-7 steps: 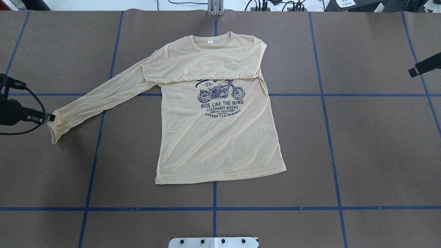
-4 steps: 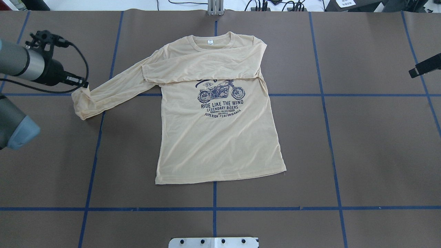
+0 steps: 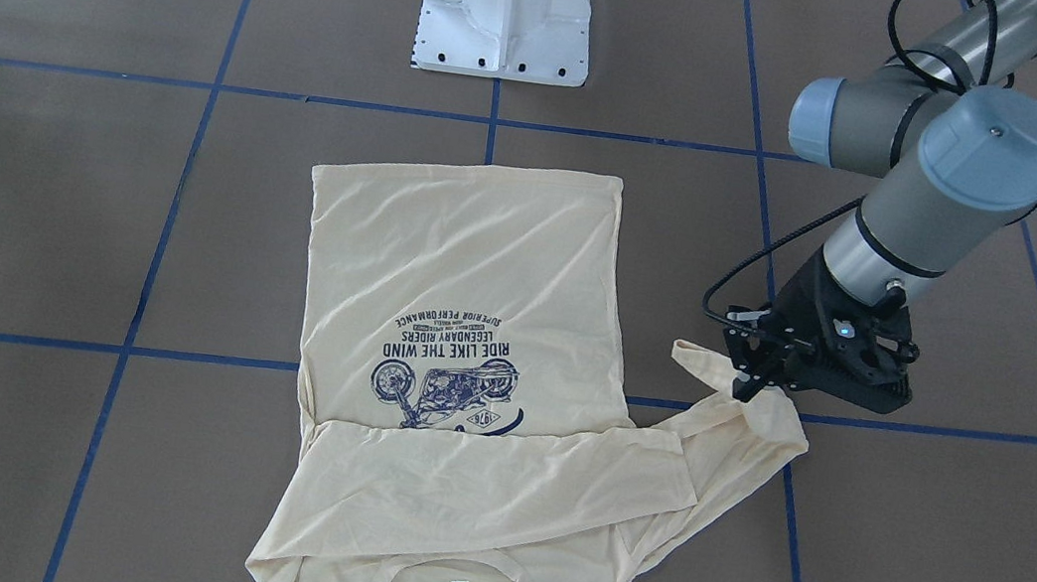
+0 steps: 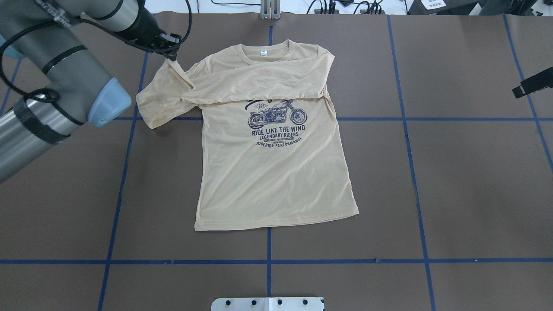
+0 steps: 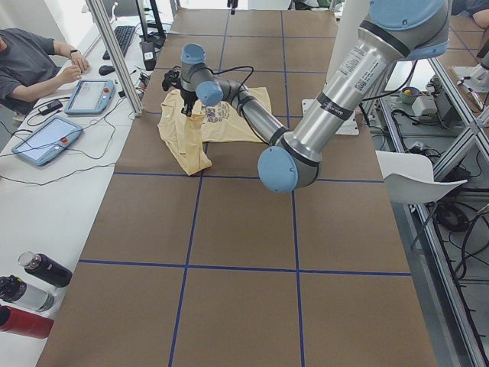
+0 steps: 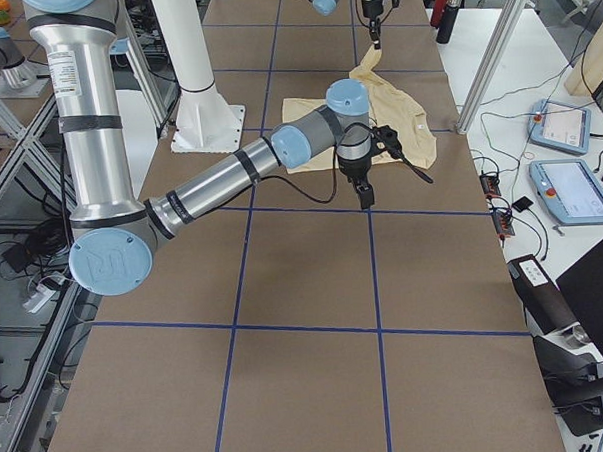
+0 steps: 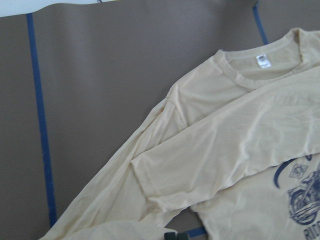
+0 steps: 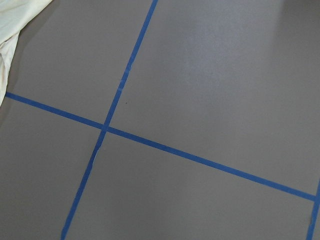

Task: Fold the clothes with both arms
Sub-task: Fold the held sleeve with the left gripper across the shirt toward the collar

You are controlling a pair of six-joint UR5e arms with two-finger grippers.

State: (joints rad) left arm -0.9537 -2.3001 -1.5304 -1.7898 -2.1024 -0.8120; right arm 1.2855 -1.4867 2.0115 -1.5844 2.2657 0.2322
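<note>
The cream-yellow T-shirt (image 4: 272, 172) lies flat, print up, collar at the far side. One sleeve (image 4: 259, 80) is folded across the chest. My left gripper (image 4: 172, 54) is shut on the cuff of the other sleeve (image 4: 157, 97) and holds it lifted beside the shoulder, doubled back. The front view shows the same grip (image 3: 746, 389) on the sleeve (image 3: 755, 432). The left wrist view shows the shoulder and the neck label (image 7: 263, 60). My right gripper (image 4: 533, 82) hangs over bare table at the right edge, away from the shirt; I cannot tell if it is open.
The white pedestal base (image 3: 508, 4) stands at the near table edge. Blue tape lines (image 4: 414, 172) grid the brown table. An operators' bench with tablets (image 5: 46, 138) and bottles (image 5: 30, 294) runs along the far side.
My left gripper has carried the sleeve cuff from the table's left side up and inward to the shirt's shoulder, so the sleeve now doubles back. The right gripper has not moved.
</note>
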